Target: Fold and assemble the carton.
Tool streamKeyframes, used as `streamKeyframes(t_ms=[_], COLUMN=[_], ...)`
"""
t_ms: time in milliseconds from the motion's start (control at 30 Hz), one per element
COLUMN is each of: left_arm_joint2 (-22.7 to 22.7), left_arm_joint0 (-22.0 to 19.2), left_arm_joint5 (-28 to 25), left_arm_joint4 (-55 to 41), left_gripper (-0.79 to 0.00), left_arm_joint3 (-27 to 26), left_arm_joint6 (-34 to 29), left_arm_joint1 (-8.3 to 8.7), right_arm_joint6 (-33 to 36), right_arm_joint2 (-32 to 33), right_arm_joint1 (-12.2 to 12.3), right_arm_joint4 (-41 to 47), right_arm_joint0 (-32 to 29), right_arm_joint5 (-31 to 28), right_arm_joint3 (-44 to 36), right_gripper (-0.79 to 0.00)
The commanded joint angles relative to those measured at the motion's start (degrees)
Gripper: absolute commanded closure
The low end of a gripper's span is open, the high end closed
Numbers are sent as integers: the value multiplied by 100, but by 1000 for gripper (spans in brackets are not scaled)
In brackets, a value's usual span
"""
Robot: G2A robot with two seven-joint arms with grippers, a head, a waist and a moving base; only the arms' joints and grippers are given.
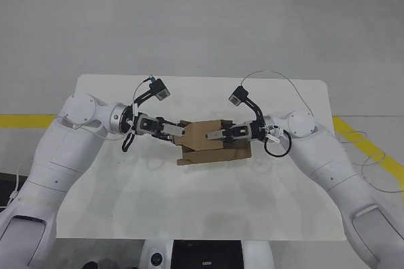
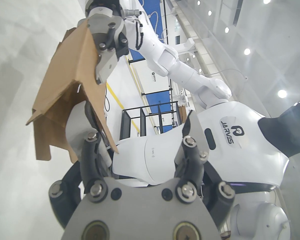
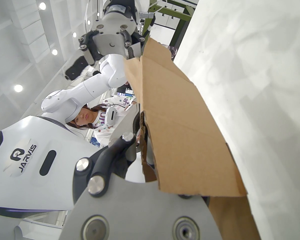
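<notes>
A brown cardboard carton [image 1: 212,144], partly unfolded with loose flaps, is held well above the middle of the white table [image 1: 155,202]. My right gripper [image 1: 217,134] is at its right end and shut on an upper panel; one finger [image 3: 136,116] presses the carton [image 3: 182,131], the other is hidden behind the board. My left gripper [image 1: 177,133] is at the carton's left end and open. One of its fingers [image 2: 90,138] lies against the carton [image 2: 65,81] inside a flap, the other [image 2: 190,131] stands well clear. The right gripper [image 2: 102,71] shows beyond it.
Bare table top shows in front of the carton and behind it. Yellow floor tape [image 1: 13,121] runs past the table's left edge and also past its right edge [image 1: 370,151]. Cables loop over both wrists.
</notes>
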Motion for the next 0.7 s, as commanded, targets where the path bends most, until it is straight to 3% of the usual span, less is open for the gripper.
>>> streamKeyframes(t_ms=[0,267,667], left_arm_joint2=[-51,-157,93], left_arm_joint0=[27,76,-61], left_arm_joint5=[15,121,167], left_arm_joint4=[-145,-340,54], left_gripper=[-785,-785,-785], left_arm_joint3=[-42,-285,-325], left_arm_joint6=[-39,-22,267], left_arm_joint1=[-1,-18,-138], right_arm_joint6=[-38,-87,-143], right_arm_joint2=[-20,-82,-113], right_arm_joint1=[0,-29,-36], right_arm_joint4=[-37,29,-76], right_arm_joint0=[4,20,25], right_arm_joint5=[-38,-86,-142], right_arm_joint3=[37,134,-49], right_gripper=[0,0,0])
